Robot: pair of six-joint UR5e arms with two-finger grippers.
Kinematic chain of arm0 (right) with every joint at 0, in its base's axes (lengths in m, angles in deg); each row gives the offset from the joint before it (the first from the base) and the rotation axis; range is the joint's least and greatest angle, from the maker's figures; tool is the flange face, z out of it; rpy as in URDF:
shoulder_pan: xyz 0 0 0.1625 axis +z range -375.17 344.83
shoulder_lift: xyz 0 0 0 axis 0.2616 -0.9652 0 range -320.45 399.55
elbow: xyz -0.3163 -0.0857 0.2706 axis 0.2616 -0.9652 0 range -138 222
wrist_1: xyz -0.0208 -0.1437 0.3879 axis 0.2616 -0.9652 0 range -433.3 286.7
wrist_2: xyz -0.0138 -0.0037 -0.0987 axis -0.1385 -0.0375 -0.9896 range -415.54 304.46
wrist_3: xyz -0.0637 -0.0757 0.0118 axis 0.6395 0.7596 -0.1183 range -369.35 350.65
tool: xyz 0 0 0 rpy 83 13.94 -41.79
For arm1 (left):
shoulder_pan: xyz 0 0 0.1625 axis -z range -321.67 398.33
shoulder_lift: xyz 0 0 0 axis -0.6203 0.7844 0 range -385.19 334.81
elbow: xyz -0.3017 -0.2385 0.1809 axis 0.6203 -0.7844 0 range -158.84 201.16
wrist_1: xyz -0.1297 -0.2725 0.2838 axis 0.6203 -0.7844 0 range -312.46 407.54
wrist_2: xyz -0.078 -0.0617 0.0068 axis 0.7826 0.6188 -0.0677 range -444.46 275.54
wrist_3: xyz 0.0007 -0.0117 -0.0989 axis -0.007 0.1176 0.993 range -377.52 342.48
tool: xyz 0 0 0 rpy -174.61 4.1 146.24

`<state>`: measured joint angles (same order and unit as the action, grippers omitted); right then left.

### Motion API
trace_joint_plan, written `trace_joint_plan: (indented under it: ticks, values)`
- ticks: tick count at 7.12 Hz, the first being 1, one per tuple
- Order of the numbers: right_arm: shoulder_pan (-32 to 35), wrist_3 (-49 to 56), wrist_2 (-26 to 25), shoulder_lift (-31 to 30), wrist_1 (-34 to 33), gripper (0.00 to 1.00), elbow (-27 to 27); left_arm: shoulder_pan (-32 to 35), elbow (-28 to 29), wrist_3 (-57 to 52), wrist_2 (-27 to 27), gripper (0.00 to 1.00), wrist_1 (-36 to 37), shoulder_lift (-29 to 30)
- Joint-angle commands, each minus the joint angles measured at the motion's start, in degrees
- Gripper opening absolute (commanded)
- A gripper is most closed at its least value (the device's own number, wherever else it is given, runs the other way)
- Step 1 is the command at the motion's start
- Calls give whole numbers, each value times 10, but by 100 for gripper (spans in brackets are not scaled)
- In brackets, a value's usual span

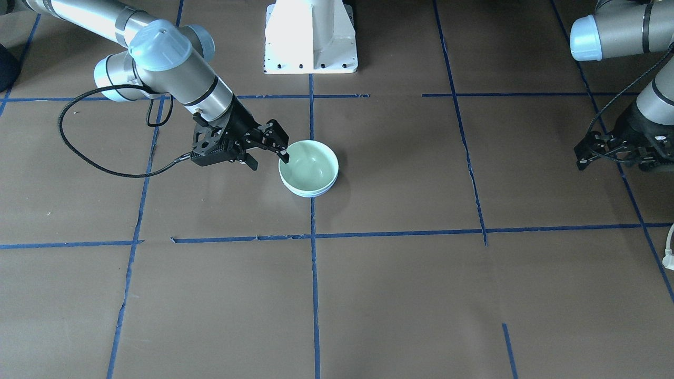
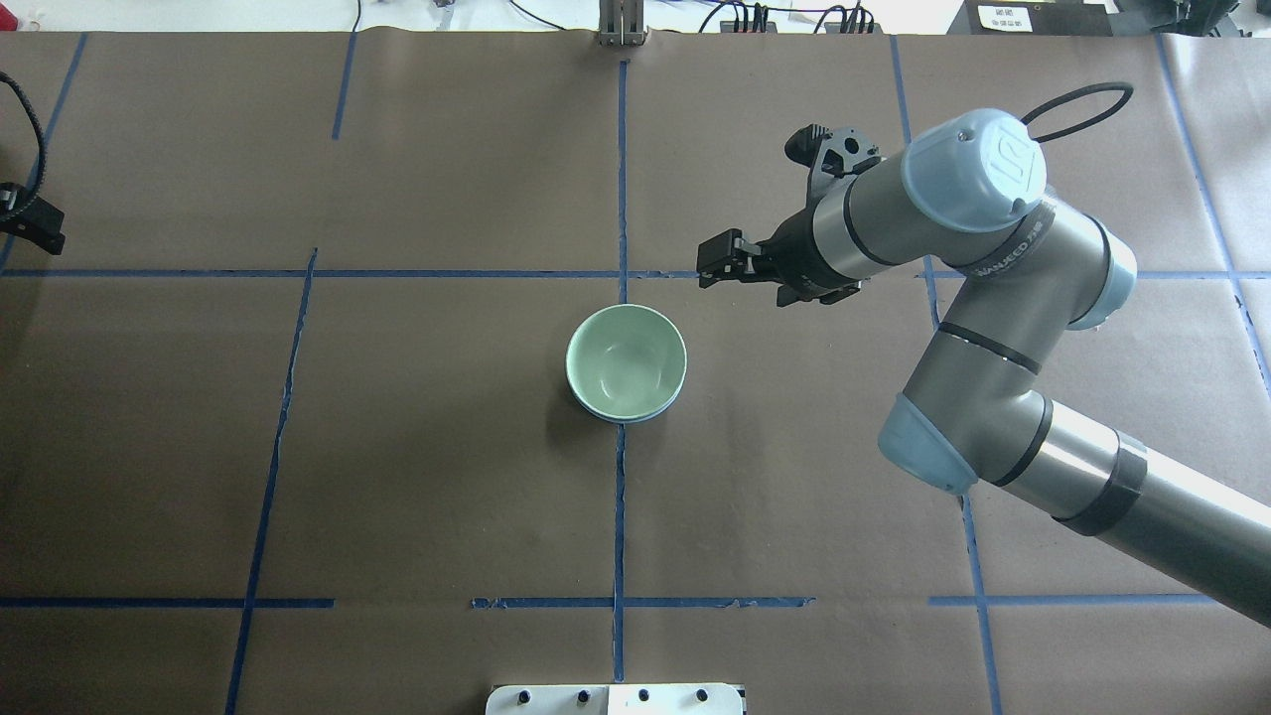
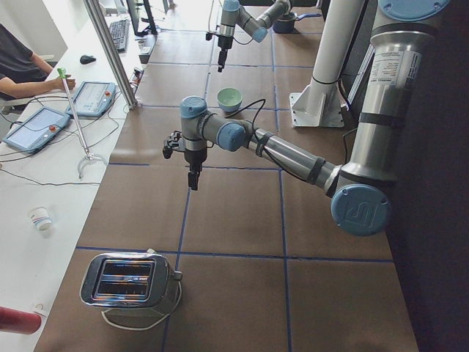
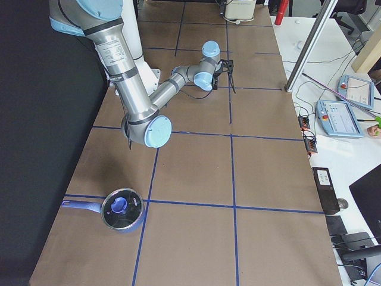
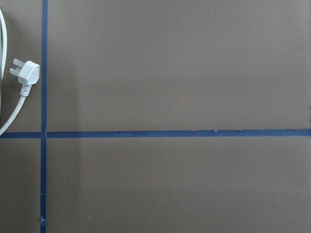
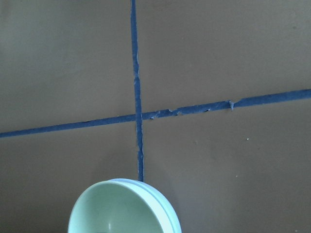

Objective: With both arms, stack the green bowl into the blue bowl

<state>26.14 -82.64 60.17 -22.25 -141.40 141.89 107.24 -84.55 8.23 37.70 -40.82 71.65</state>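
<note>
Two arms flank one stack on the table (image 2: 397,467). Far left of the blue bowl (image 1: 310,194), the left pincer (image 3: 193,182) hangs point-down over brown paper. Its jaws are apart. Its wrist camera shows only tape lines and a white plug (image 5: 26,72).

The green bowl (image 2: 626,359) sits nested in the blue bowl, the rims nearly concentric and only a thin sliver of blue showing beneath. Just right of the blue bowl, a little to its far side, the right pincer (image 1: 269,160) hangs with jaws spread and nothing between them. From the front one fingertip seems to overlap the rim, but the overhead view shows paper between them, so I judge it raised and apart.

The stacking looks done. The step in hand, I judge, is drawing the right pincer clear. To do that well, keep the jaws spread, rise first, then pull off away from the blue bowl, so that no fingertip hooks the rim and drags or tips the pair.

Room looks generous. The toaster (image 3: 128,282) stands well left of the blue bowl at the table's end, the pedestal (image 1: 310,37) well to its near side, and the pot (image 4: 122,208) well right near the other end. Nothing else shows near the blue bowl, and every table edge lies well apart from it.
</note>
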Motion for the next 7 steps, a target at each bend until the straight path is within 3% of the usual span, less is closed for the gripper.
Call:
trace_joint_plan:
  ticks: [1,2,3,4,7]
  values:
    - [39,140,3,-10,-149,100,38,41,2,-93,7,100,0,-33]
    - [57,213,3,-30,-201,100,55,65,5,-133,16,100,0,-49]
    - [90,293,13,-64,-212,100,70,91,28,-166,57,100,-1,-60]
    - [139,360,69,-102,-209,100,70,130,68,-219,96,100,-1,-61]
    - [273,562,183,-223,-206,100,62,207,142,-309,106,100,-1,-61]
